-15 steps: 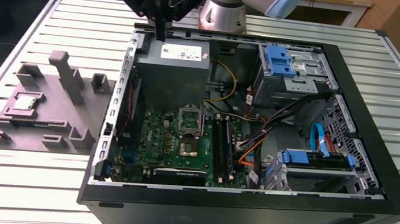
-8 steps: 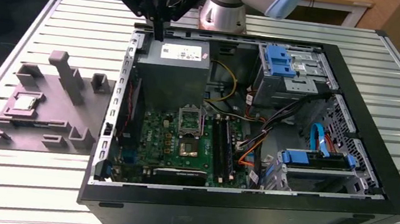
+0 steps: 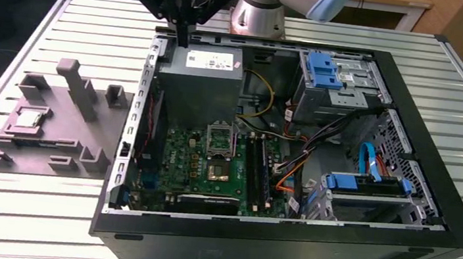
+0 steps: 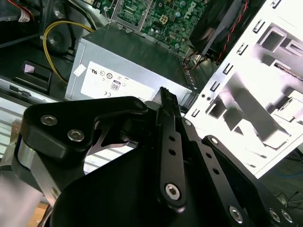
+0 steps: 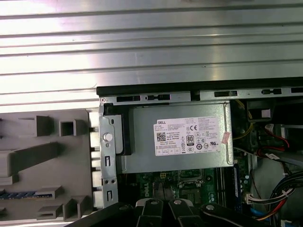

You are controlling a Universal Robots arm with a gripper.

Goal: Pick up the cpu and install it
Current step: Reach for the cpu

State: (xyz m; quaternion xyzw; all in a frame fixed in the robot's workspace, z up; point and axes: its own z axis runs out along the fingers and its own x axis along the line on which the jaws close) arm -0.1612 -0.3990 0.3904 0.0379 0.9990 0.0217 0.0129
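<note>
On the slatted metal table (image 3: pixel 8 221), in the exterior view, an open computer case (image 3: pixel 288 242) lay on its side with a grey tray (image 3: pixel 80 134) just beside it on the exterior view's left. The cpu (image 3: pixel 28 119) lay flat in a recess of that tray, well apart from the gripper (image 3: pixel 182 39), which hung over the far edge of the case by a grey box (image 3: pixel 201 89) with a white label. Its jaws looked closed together into one narrow tip and held nothing. In the second wrist view, the black fingers (image 4: pixel 166 101) pointed toward the same box (image 4: pixel 142 61), with a green board (image 4: pixel 156 16) beyond it. In the first wrist view, the box (image 5: pixel 180 156) sat in a corner of the case (image 5: pixel 189 87), the tray (image 5: pixel 28 156) lay beside the case wall, and the table's slats (image 5: pixel 142 47) stretched beyond.
</note>
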